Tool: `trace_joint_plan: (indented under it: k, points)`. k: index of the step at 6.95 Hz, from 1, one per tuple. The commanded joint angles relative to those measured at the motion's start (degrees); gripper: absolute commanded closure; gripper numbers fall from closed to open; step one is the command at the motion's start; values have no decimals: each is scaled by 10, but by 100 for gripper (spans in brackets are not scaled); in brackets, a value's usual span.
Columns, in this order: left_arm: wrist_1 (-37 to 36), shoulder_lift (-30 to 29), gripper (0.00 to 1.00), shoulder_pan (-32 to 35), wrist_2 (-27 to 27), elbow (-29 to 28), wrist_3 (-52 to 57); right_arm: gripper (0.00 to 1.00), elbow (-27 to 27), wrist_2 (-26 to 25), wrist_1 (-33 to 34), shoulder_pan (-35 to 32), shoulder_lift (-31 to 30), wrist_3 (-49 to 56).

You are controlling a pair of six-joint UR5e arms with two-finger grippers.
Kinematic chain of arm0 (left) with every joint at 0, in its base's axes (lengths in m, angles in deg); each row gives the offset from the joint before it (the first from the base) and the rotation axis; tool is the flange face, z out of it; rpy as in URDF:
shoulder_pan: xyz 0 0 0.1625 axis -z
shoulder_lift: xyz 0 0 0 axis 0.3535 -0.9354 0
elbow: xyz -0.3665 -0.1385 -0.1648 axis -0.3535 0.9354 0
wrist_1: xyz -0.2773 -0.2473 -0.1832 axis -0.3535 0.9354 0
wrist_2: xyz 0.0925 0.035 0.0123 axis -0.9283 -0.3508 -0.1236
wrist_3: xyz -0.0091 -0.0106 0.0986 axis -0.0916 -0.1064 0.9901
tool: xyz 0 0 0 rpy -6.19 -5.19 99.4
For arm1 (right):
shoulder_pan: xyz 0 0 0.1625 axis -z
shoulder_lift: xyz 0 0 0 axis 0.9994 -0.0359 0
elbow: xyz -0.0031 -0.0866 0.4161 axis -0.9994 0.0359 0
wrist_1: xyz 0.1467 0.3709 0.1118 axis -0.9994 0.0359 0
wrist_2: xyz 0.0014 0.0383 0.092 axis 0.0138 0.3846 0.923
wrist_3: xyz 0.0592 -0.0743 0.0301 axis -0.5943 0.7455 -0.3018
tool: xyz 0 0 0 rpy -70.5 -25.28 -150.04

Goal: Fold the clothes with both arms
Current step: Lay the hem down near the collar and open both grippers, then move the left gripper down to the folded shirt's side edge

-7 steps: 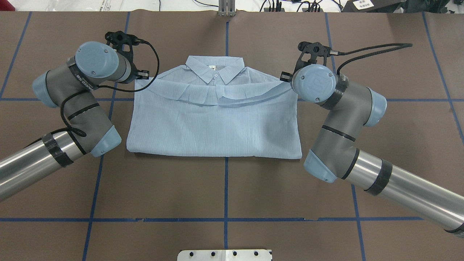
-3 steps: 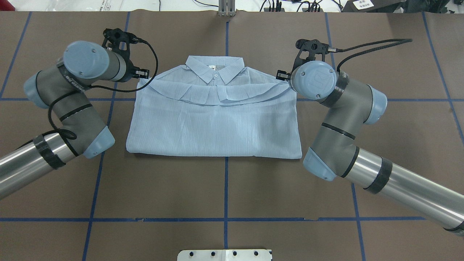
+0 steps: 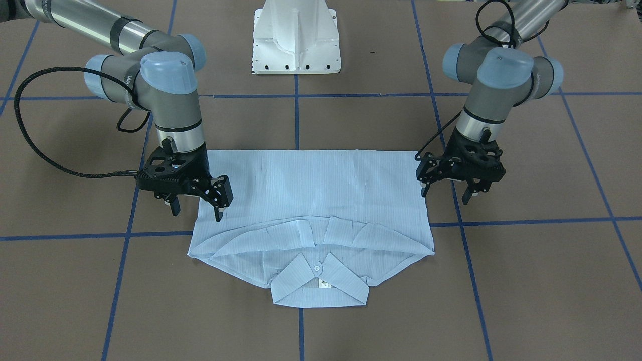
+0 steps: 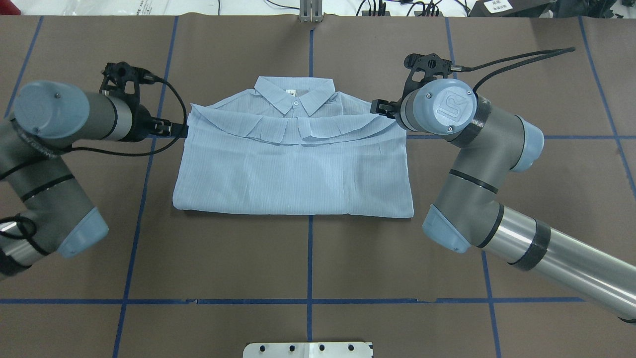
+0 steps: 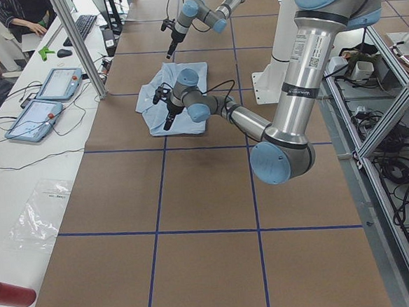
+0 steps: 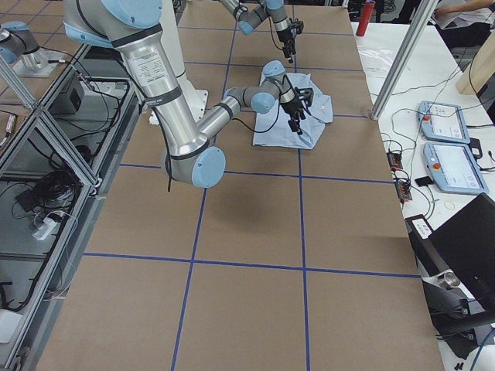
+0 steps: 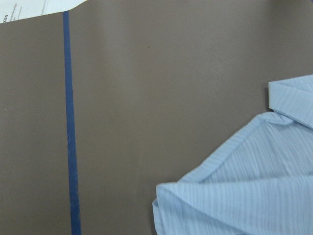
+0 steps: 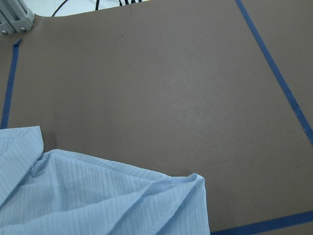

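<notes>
Shirt (image 4: 293,169), seen from above, lies wide before you — left gripper (image 3: 445,197) at its 9 o'clock, right gripper (image 3: 196,215) at 3, both jaws spread, empty.

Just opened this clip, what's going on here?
Shirt folding: the pale blue shirt lies folded into a rectangle on the brown table, with its collar on the side away from the robot. The left gripper hangs open just off one shoulder edge. The right gripper hangs open over the other shoulder corner. Neither holds the cloth.
</notes>
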Motion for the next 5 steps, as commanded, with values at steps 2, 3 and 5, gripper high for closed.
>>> trace_joint_plan:
  k: [2, 3, 5]
  points:
    - [-1, 41, 0, -105, -40, 44, -114, 0, -5, 1, -1, 1, -2, 0]
    - [-1, 45, 0, -115, -49, 43, -118, 0, -5, 1, -1, 1, -2, 0]
    - [-1, 50, 2, -116, -50, 34, -117, 0, -5, 1, -1, 1, -1, 0]
